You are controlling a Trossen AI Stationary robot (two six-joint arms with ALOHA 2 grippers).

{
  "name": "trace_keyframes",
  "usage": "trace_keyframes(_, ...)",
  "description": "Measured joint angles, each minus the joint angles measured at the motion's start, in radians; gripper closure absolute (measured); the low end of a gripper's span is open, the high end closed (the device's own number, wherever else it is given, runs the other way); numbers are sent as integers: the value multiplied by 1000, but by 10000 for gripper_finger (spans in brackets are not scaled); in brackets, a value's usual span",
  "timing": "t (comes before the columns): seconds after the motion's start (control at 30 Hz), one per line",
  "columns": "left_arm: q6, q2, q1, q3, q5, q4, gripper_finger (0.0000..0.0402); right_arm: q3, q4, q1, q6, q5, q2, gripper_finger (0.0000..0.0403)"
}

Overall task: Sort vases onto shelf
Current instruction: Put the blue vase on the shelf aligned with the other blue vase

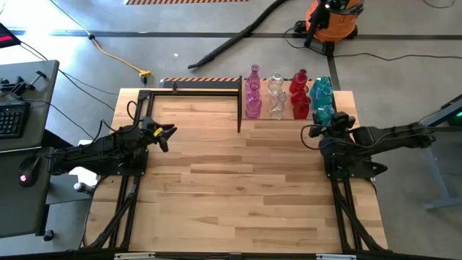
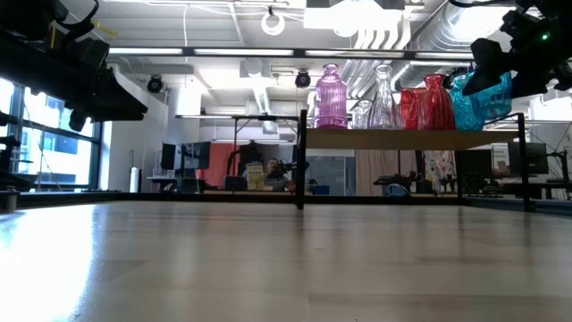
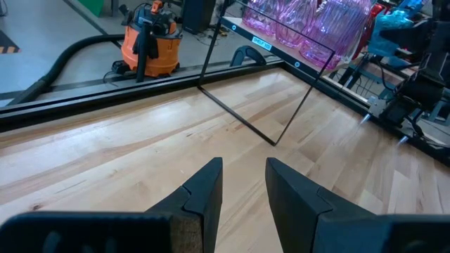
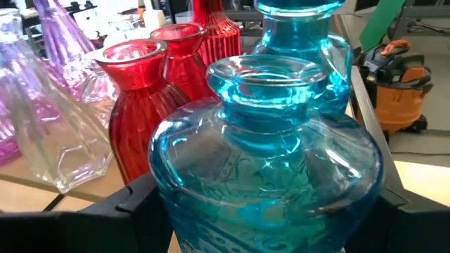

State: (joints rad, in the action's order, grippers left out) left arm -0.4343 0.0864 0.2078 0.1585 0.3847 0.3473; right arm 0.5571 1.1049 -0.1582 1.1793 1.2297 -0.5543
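Fingers (image 4: 133,200) of the right gripper (image 1: 326,124) bracket a squat teal vase (image 4: 264,176) on both sides, and we read this as a grasp, though the contact points themselves sit low and partly hidden in the right wrist view. We see that vase at the near right corner of the shelf (image 2: 411,139), a raised light-wood platform on black posts at the far right of the table (image 1: 238,195); whether its base rests on the board or hangs just above it, we cannot tell.

Directly behind it stands a second teal vase (image 4: 302,31). Beside the pair, three red ribbed vases (image 4: 140,105) fill the next column, then clear vases (image 4: 49,133), then pink vases (image 1: 253,97) at the shelf's left end. From above, we count four colour columns running pink, clear, red, teal from left to right.

The left gripper (image 3: 242,186) waits well apart from the shelf, over the left side of the table, its two dark fingers spread with a clear gap between them and nothing in it.

Beyond the table's far edge we see an orange shop vacuum (image 1: 332,20) with its black hose (image 1: 238,40) trailing across the floor.
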Motion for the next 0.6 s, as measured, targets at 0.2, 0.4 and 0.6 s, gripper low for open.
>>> trace_keyframes(0.2, 0, 0, 0, 0, 0, 0, 300, 0, -6, 43, 21, 0, -35, 121)
trace_keyframes(0.4, 0, 0, 0, 0, 0, 0, 300, 0, -25, 72, 21, -1, -57, 121)
trace_keyframes(0.6, 0, 0, 0, 0, 0, 0, 300, 0, -40, 94, 20, -2, -62, 121)
